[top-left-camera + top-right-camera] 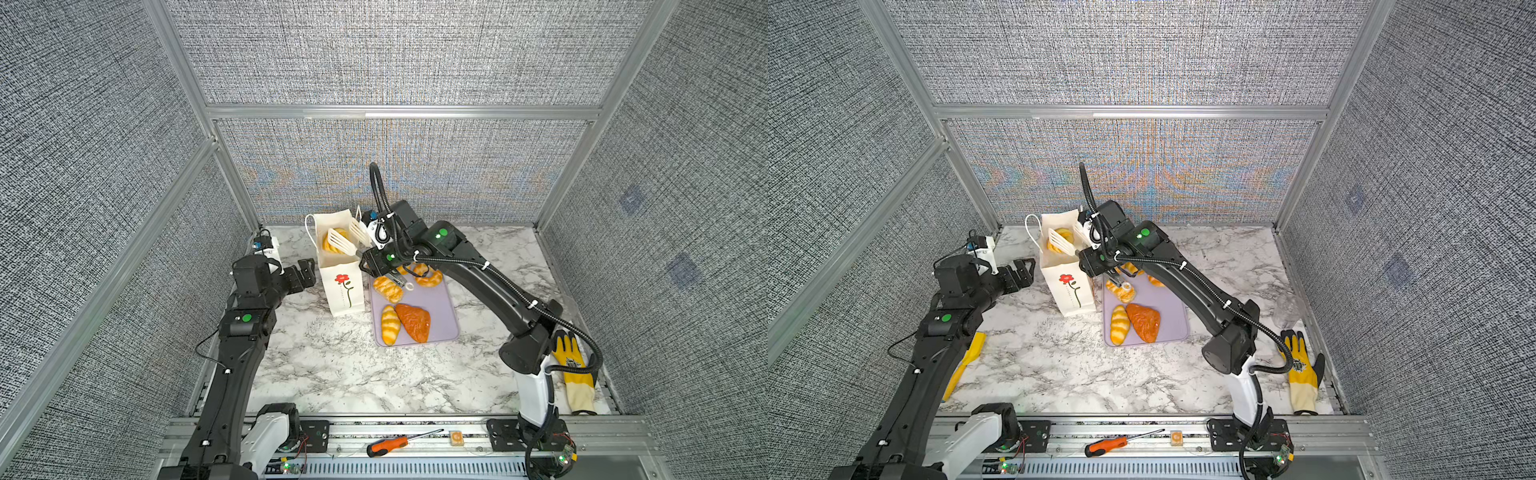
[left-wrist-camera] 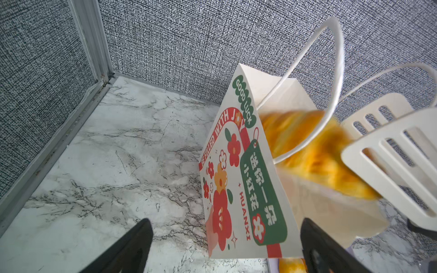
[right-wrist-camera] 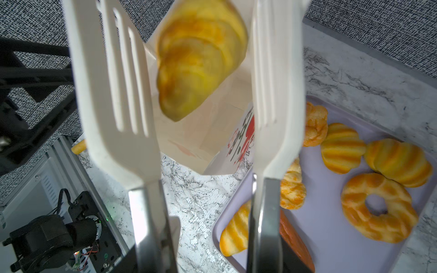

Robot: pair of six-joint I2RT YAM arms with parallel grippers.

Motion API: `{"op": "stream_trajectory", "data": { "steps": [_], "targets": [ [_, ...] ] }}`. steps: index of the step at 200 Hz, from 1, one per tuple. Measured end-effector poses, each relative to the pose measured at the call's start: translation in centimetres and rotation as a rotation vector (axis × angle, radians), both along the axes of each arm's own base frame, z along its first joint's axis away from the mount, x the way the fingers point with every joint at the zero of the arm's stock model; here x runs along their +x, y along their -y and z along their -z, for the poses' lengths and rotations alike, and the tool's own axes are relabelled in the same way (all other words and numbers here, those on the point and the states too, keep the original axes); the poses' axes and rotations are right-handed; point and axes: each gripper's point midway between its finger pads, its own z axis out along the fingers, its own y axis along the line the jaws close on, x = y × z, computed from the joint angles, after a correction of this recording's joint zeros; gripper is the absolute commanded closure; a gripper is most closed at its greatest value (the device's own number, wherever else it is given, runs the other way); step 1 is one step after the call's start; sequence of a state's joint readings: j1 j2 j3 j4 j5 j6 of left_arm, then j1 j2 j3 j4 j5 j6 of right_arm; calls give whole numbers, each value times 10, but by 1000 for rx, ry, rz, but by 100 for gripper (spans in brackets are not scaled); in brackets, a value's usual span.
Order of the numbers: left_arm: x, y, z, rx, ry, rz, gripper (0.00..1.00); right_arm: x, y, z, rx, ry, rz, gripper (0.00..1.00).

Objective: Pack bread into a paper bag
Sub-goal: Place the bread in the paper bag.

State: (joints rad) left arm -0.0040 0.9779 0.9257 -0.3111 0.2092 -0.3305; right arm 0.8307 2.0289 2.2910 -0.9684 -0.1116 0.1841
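The white flowered paper bag [image 1: 343,291] [image 2: 236,189] stands upright, mouth open, left of the lilac tray [image 1: 436,307]. My right gripper [image 1: 365,254] [image 3: 210,255] is half open on white slotted tongs [image 3: 118,106], held over the bag's mouth with their blades apart. A golden croissant [image 3: 198,59] [image 2: 307,146], motion-blurred, is loose between the blades, inside the bag's mouth. More bread lies on the tray: a striped roll [image 1: 390,325], an orange-brown triangle [image 1: 413,322] and a ring doughnut [image 3: 378,208]. My left gripper [image 1: 308,272] [image 2: 224,241] is open and empty, close beside the bag's left side.
A yellow glove [image 1: 575,374] lies at the table's right edge by the right arm's base. A yellow flat tool [image 1: 967,361] lies under the left arm. An orange-handled screwdriver [image 1: 395,444] and a small block [image 1: 456,437] rest on the front rail. Grey walls enclose three sides.
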Motion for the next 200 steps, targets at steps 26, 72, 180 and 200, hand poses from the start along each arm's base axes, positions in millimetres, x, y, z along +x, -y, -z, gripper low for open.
{"op": "stream_trajectory", "data": {
  "steps": [26,72,180,200],
  "targets": [
    [-3,0,-5,-3,14,-1,1,-2,3,-9,9,18,-4,42],
    [-9,2,-10,-9,32,3,1,-7,8,-23,19,46,-13,42],
    [-28,28,-18,12,79,43,1,-35,57,-37,-51,114,21,42],
    [-32,34,-17,12,83,52,1,-39,75,-21,-109,106,51,42]
  ]
}}
